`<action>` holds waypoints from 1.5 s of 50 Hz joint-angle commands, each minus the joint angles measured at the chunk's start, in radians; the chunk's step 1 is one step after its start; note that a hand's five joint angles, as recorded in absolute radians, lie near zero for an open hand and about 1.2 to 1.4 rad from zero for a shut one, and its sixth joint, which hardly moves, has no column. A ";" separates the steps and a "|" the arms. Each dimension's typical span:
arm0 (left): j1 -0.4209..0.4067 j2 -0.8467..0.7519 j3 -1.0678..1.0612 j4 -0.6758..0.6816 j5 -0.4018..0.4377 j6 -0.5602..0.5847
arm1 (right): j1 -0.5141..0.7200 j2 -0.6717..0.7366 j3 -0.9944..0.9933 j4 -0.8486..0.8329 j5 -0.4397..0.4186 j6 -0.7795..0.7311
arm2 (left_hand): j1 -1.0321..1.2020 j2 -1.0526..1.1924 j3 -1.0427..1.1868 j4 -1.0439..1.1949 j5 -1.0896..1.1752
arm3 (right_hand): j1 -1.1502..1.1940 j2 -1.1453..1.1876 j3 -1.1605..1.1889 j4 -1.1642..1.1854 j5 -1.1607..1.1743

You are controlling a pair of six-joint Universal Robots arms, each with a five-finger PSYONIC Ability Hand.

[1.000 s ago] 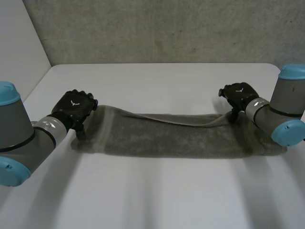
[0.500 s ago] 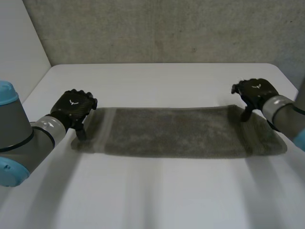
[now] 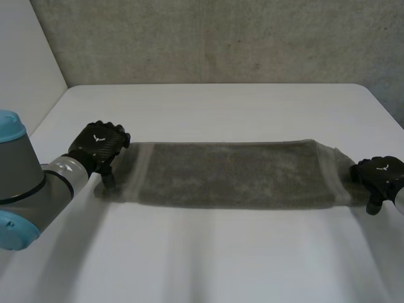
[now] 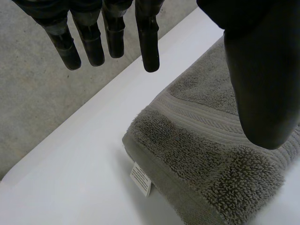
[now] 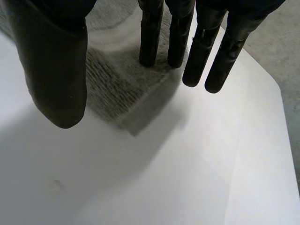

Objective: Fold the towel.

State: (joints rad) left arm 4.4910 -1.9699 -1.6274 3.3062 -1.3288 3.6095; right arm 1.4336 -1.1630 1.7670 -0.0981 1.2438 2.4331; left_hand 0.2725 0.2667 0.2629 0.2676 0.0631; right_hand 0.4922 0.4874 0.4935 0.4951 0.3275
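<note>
White worktop (image 3: pixel 221 252) bears the towel (image 3: pixel 233 173) folded long; left hand (image 3: pixel 98 146) and right hand (image 3: pixel 379 177) hover spread at its ends, likely ready to grip.

We see towel (image 3: pixel 233 173) grey-brown all over, looped pile. Paler ribbed band (image 4: pixel 197 115) crosses it near each short end. We note small white label (image 4: pixel 141 178) with dark print at towel's corner. Table (image 3: pixel 214 107) plain white. Left hand (image 3: pixel 98 146) and right hand (image 3: pixel 380 177) black; we spot small white mark on back of each. Left arm (image 3: pixel 25 183) grey, with light-blue cap (image 3: pixel 9 123). Wall (image 3: pixel 221 38) behind table grey, mottled with darker specks.
</note>
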 commanded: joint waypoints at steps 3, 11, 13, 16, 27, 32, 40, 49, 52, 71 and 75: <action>0.001 -0.001 -0.002 0.001 0.000 -0.002 | -0.016 0.091 -0.014 -0.114 -0.062 -0.003 | -0.044 -0.039 -0.035 -0.039 -0.009 | 0.340 0.345 0.339 0.338 0.331; -0.001 -0.001 -0.002 0.001 0.000 -0.002 | -0.013 0.106 -0.024 -0.114 -0.095 -0.003 | -0.044 -0.039 -0.035 -0.039 -0.009 | 0.904 0.908 0.902 0.901 0.894; -0.001 -0.001 -0.002 0.001 0.000 -0.002 | -0.018 0.098 -0.028 -0.114 -0.095 0.006 | -0.044 -0.039 -0.035 -0.039 -0.009 | 0.904 0.909 0.903 0.901 0.894; -0.001 -0.001 -0.002 0.001 0.000 -0.002 | -0.033 0.077 -0.034 -0.115 -0.086 0.011 | -0.044 -0.039 -0.035 -0.039 -0.009 | 0.904 0.909 0.903 0.901 0.894; 0.004 0.000 -0.008 0.001 -0.001 -0.002 | -0.191 -0.021 -0.167 -0.094 -0.081 0.017 | -0.044 -0.039 -0.035 -0.039 -0.009 | 0.904 0.909 0.903 0.901 0.894; 0.010 0.006 0.006 0.000 -0.003 -0.012 | -0.100 -0.026 -0.334 0.023 -0.076 0.040 | -0.044 -0.039 -0.035 -0.039 -0.009 | 0.904 0.909 0.903 0.901 0.894; 0.016 0.058 0.015 -0.001 0.005 -0.064 | 0.354 0.074 -0.596 0.129 -0.037 0.158 | -0.044 -0.039 -0.035 -0.039 -0.009 | 0.904 0.909 0.903 0.901 0.894; 0.016 0.083 0.015 -0.001 0.002 -0.077 | 0.775 0.249 -0.785 0.129 0.057 0.184 | -0.047 -0.041 -0.038 -0.042 -0.012 | 0.904 0.909 0.903 0.901 0.894; 0.017 0.082 0.015 -0.001 0.002 -0.077 | 0.858 0.321 -0.811 0.133 0.062 0.172 | -0.047 -0.041 -0.038 -0.042 -0.012 | 0.904 0.909 0.903 0.901 0.894; -0.098 0.039 0.101 -0.001 -0.001 -0.110 | 0.689 0.152 -0.629 0.228 0.062 0.253 | -0.044 -0.039 -0.035 -0.039 -0.009 | -0.318 -0.313 -0.319 -0.321 -0.327; -0.133 0.016 0.109 -0.001 0.003 -0.107 | 0.598 0.066 -0.430 0.181 0.059 0.288 | -0.033 -0.027 -0.023 -0.028 0.002 | -0.318 -0.313 -0.319 -0.321 -0.327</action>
State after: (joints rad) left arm 4.4171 -1.9251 -1.5467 3.3068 -1.3285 3.5071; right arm 2.1627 -0.9626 1.0912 0.1288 1.3089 2.6669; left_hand 0.2725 0.2667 0.2629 0.2676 0.0638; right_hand 0.2287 0.2373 0.2393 0.2498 0.0587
